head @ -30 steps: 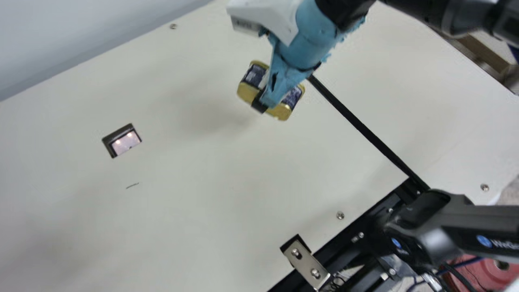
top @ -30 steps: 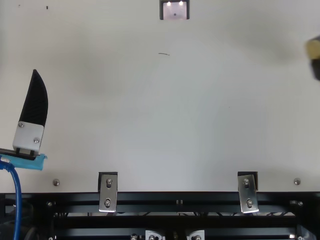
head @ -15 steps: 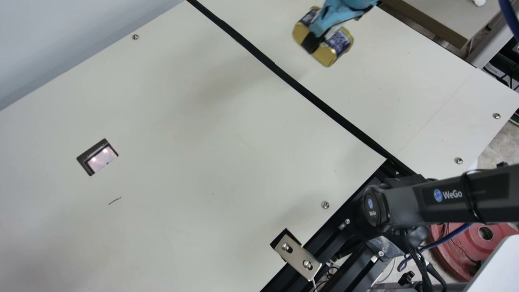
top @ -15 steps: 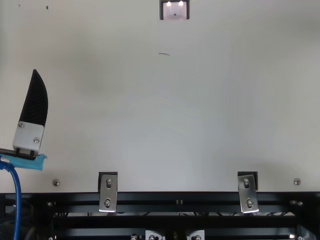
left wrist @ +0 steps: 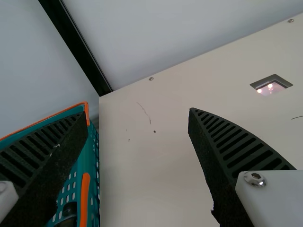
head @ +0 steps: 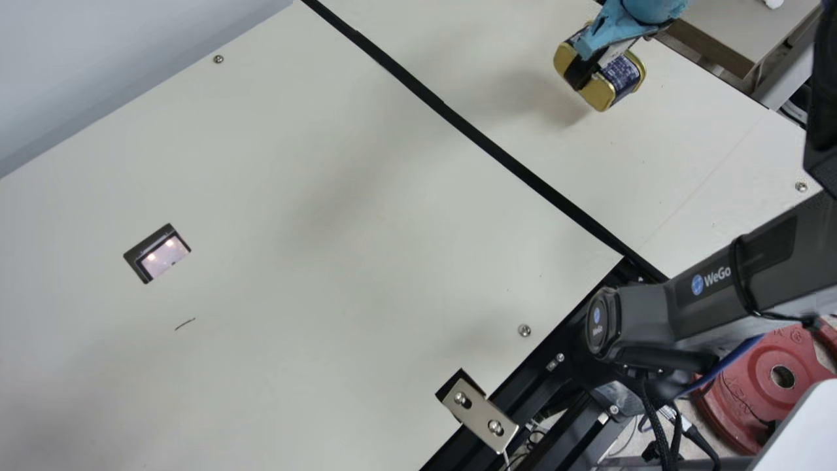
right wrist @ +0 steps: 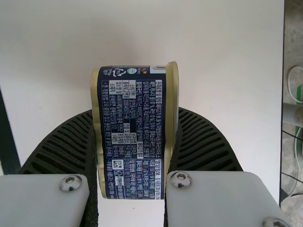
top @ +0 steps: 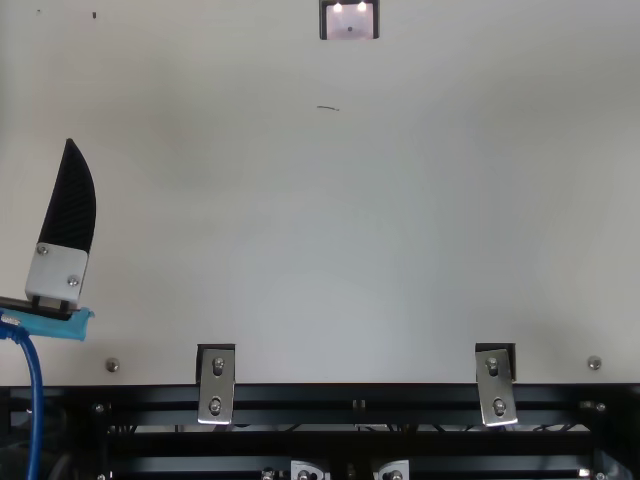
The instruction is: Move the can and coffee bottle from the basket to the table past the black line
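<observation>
Past the black line (head: 458, 119), near the right edge of the table (head: 392, 196), the can (head: 626, 73) is up in the air. The right tool (right wrist: 135, 113) has it pinched by its two flat gold ends. The long way of the can goes across the finger, and its label side faces the wrist camera. Its shadow falls just beside it, so I think the next job is to go down, with the table under the can and the tool above. If the tool lets go too high, the can may bump and tip over. The left tool (left wrist: 137, 112) is wide open with nothing in it, next to the basket (left wrist: 85, 189), well apart from the can.
</observation>
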{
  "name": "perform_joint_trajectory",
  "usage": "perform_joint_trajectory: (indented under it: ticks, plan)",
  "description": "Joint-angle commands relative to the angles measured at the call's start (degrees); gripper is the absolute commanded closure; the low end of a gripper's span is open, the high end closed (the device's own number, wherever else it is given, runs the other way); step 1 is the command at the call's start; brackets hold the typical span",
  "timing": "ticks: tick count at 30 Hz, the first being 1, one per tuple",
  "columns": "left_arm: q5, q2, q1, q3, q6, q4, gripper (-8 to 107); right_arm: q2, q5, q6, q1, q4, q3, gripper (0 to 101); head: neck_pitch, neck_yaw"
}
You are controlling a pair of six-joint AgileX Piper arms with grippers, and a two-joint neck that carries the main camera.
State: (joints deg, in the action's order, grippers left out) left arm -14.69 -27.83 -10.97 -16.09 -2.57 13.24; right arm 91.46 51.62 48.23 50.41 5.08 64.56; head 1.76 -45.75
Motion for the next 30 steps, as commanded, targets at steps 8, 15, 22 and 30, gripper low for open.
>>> perform_joint_trajectory:
  ticks: [8,15,22,30]
  plan:
    - [0.00,0.00,0.00,0.00,0.00,0.00,9,1.20,-4.32,3.33,2.24,1.81,-4.77,101,1.49,-1.35]
    - [0.00,0.00,0.00,0.00,0.00,0.00,9,0.62,-7.18,4.65,3.01,2.57,-7.66,0,1.49,-1.35]
    - [0.00,0.00,0.00,0.00,0.00,0.00,9,-5.95,-7.72,7.91,1.47,7.78,-8.52,0,1.49,-1.35]
    - [0.00,0.00,0.00,0.00,0.00,0.00,9,-16.60,1.03,10.61,-3.11,18.90,-6.62,0,1.43,-0.70]
